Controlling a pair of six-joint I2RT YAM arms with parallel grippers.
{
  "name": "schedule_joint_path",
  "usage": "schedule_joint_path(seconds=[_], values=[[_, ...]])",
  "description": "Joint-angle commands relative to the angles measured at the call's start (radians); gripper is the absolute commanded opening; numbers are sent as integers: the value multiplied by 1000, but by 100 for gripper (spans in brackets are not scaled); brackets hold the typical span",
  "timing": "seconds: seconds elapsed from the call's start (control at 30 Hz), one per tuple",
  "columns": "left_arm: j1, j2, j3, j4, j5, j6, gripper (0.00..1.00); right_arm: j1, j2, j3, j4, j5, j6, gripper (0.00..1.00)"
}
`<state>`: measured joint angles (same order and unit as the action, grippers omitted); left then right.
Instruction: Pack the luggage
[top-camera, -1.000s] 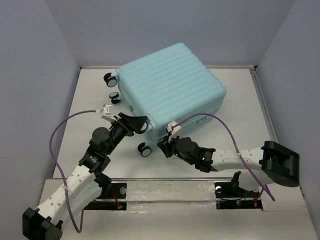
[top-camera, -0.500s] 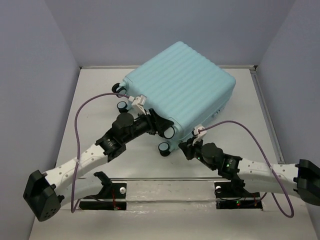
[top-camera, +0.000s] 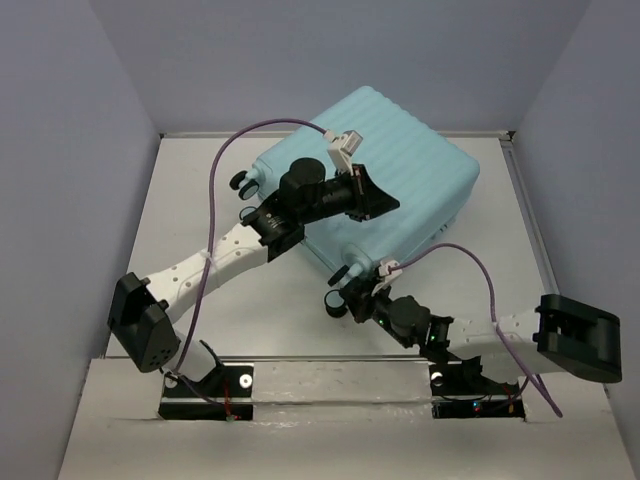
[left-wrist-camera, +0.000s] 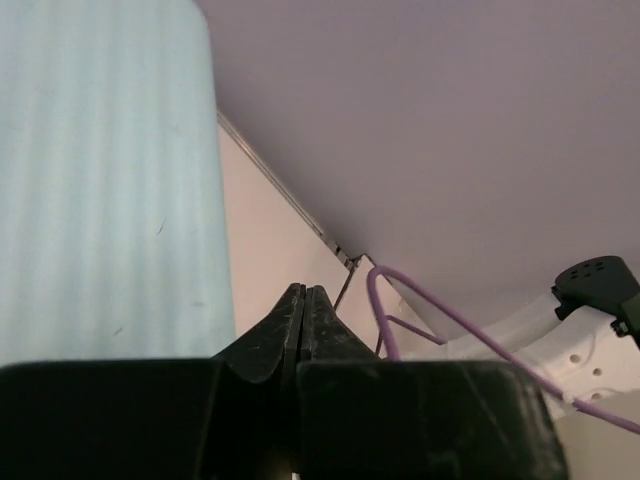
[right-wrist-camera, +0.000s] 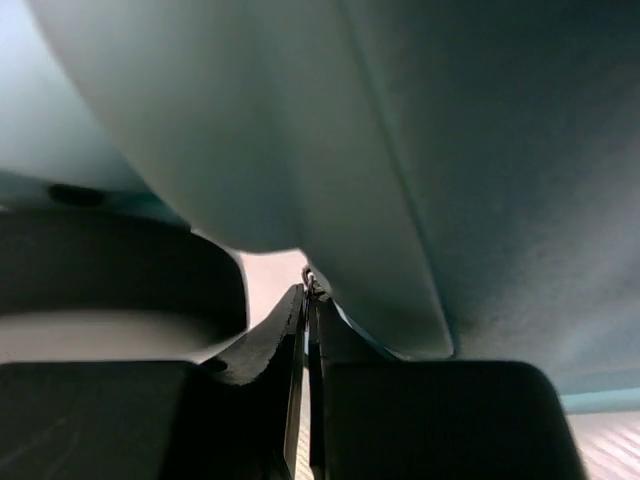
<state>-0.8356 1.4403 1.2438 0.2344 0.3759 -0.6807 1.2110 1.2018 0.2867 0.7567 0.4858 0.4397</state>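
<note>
The luggage (top-camera: 420, 160) is a big mint-blue ribbed suitcase, closed, lying at the back of the table. My left gripper (top-camera: 392, 204) reaches over its top shell, shut and empty. In the left wrist view the tips (left-wrist-camera: 303, 292) meet beside the ribbed shell (left-wrist-camera: 100, 180). My right gripper (top-camera: 358, 292) sits at the case's near corner, between two wheels (top-camera: 351, 272). Its tips (right-wrist-camera: 306, 295) are shut on a small metal zipper pull (right-wrist-camera: 312, 283) under the shell's edge (right-wrist-camera: 400, 150).
Two more wheels (top-camera: 241, 181) stick out at the case's left end. A purple cable (top-camera: 260, 135) arcs over the left arm and another (top-camera: 480, 265) over the right. Grey walls close in the white table (top-camera: 190, 220) on three sides.
The left gripper closed and swung up from the case's near-left side to over its top. The suitcase turned and shifted right. The right gripper stayed shut at the near corner.
</note>
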Motion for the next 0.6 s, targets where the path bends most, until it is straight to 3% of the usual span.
schedule_joint_path(seconds=[0.0, 0.1, 0.2, 0.27, 0.37, 0.47, 0.57], values=[[-20, 64, 126, -35, 95, 29, 6, 51, 130, -36, 702, 80, -18, 7], [-25, 31, 134, -95, 19, 73, 28, 51, 211, -55, 811, 65, 19, 7], [35, -119, 114, -226, -147, 193, 64, 51, 158, -67, 678, 63, 68, 7], [131, -208, 88, -375, -250, 281, 76, 51, 111, -72, 603, 59, 74, 7], [298, -374, -1, -524, -330, 363, 88, 51, 4, -67, 449, 39, 71, 7], [572, -500, -118, -592, -393, 423, 94, 51, -105, -55, 266, 34, 41, 7], [674, -502, -216, -569, -381, 451, 97, 51, -177, -58, 195, 22, 27, 7]])
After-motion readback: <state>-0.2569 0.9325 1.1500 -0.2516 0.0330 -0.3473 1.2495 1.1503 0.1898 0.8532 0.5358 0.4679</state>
